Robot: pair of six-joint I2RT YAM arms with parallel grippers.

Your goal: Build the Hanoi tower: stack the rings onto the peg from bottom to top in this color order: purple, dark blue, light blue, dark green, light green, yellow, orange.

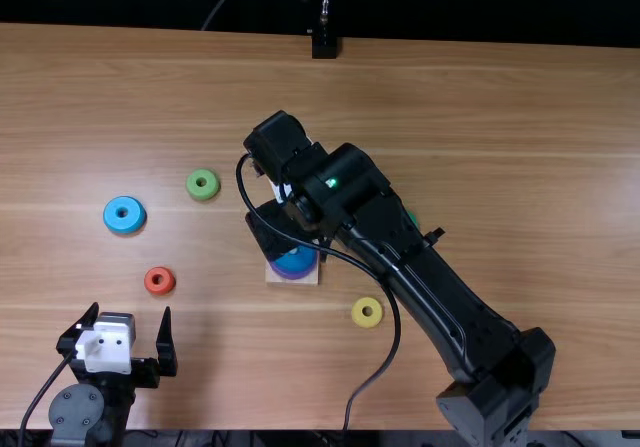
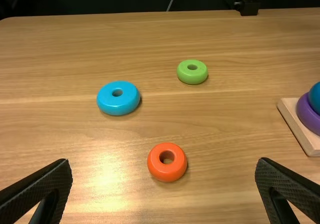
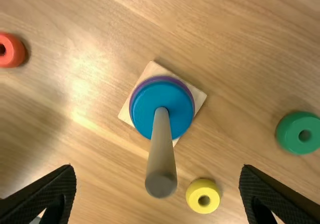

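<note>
Though near the right hand, peg apart from both open fingers.

Blocky black right arm, thin black cable (and a tiny green light).

Green ring closest to far edge of table! Light blue ring next, then orange ring; purple ring on wooden base.
</note>
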